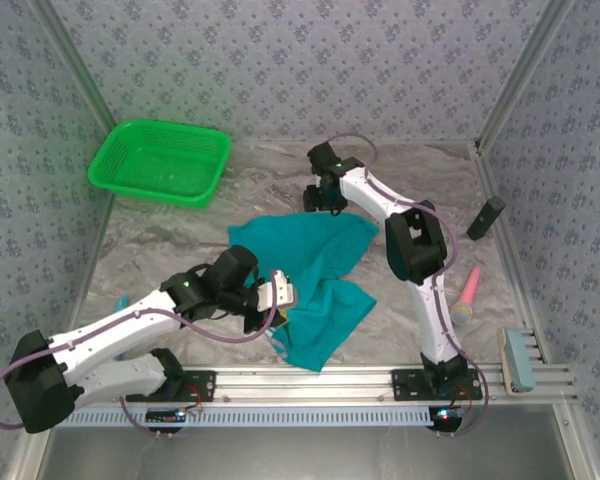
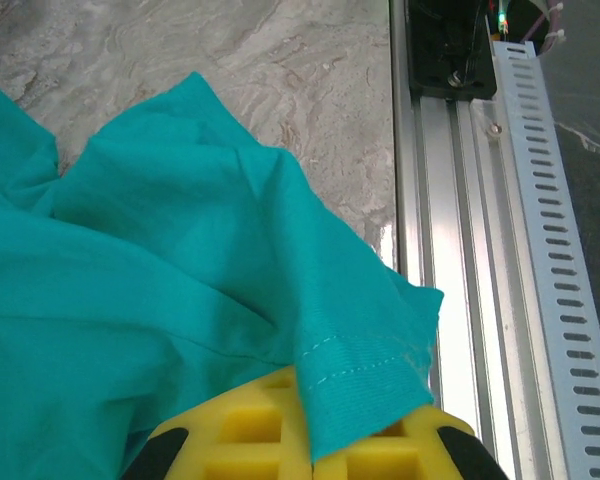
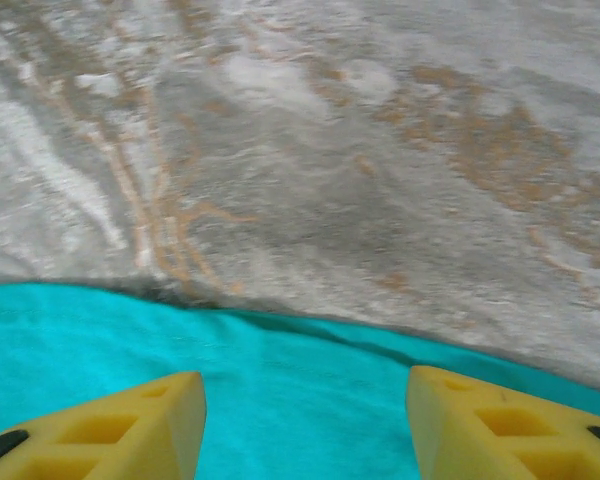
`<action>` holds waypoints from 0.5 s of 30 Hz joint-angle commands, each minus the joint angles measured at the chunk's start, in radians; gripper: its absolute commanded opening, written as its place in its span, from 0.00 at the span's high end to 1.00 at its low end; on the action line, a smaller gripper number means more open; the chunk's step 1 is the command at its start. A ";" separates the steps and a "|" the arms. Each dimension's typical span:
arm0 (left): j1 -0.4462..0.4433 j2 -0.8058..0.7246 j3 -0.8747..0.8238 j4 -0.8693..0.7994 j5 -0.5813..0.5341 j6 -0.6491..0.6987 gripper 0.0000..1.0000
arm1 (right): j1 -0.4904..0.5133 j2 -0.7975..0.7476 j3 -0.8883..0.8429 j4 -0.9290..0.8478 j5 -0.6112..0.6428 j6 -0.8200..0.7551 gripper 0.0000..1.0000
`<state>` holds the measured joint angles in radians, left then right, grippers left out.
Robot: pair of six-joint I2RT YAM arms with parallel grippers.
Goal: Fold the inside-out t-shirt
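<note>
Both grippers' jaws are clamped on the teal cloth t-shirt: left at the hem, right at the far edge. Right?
Only the left gripper clamps the teal cloth t-shirt, at the hem. The right wrist view shows the right gripper open over the far edge.

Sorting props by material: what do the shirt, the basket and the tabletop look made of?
T-shirt: soft matte cloth, probably cotton knit; it creases and has a stitched hem.
Basket: bright green plastic, judging by its stiff fine mesh.
Tabletop: smooth and marble-patterned; real stone or a printed sheet, unclear.

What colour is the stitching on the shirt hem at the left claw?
Pale, whitish stitching on the teal t-shirt; left wrist view shows it best.
</note>
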<state>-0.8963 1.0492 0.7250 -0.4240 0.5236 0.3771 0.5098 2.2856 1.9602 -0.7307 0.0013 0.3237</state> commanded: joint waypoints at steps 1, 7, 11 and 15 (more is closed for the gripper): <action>0.011 0.023 0.053 -0.038 0.073 0.032 1.00 | 0.018 0.080 0.085 -0.024 -0.030 -0.013 0.44; 0.029 0.053 0.090 -0.079 0.103 0.045 1.00 | 0.021 0.152 0.156 -0.051 -0.030 -0.005 0.44; 0.045 0.054 0.084 -0.082 0.105 0.046 1.00 | 0.039 0.187 0.189 -0.075 -0.016 -0.014 0.53; 0.071 0.054 0.081 -0.081 0.129 0.046 1.00 | 0.039 0.199 0.191 -0.070 0.002 -0.028 0.73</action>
<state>-0.8425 1.1023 0.7780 -0.4808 0.6014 0.4004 0.5396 2.4535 2.1277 -0.7673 -0.0101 0.3077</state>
